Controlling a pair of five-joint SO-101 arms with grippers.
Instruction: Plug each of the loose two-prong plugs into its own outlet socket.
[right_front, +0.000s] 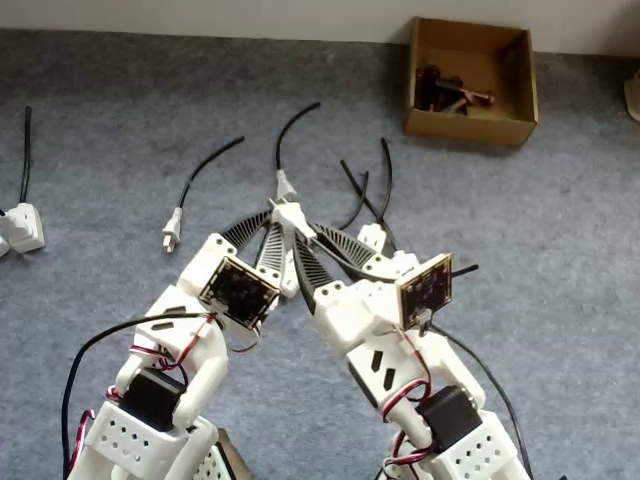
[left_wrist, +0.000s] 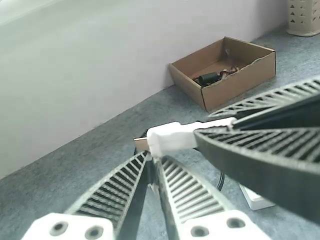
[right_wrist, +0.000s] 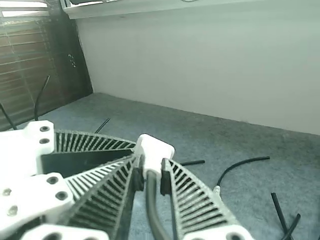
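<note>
1. The right gripper (right_wrist: 152, 167) has its ribbed fingers clamped on the white plug (right_wrist: 156, 146). One finger is on each flank of the plug body, and the plug's black cord (right_wrist: 152, 205) runs back between the fingers toward the wrist.
2. In the left wrist view the plug's prongs (left_wrist: 140, 140) stick out of its free end, away from the right gripper.
3. The left gripper (left_wrist: 153, 159) has its fingers drawn close together with only a thin dark gap between them. Its tips sit right at the prongs, but I cannot tell whether they pinch anything.
4. The held plug appears to be lifted clear of the grey carpet (right_front: 560, 220), roughly at the middle of the high view.
5. Both arms stretch forward and slant inward, so the two grippers meet tip to tip in a peak. The left arm comes from the lower left and the right arm from the lower right.
6. Just beyond the meeting point lies a loose plug (right_front: 285, 185), with its cord curving away from the arms.
7. A second loose plug (right_front: 172, 232) lies on the carpet off the left arm's outer side, its cord trailing away.
8. A white outlet block (right_front: 25, 228) sits well apart at the far left edge.
9. Several black cords (right_front: 385, 165) lie beyond the right gripper.
10. A cardboard box (right_front: 470, 80) stands against the wall at the far right.
</note>
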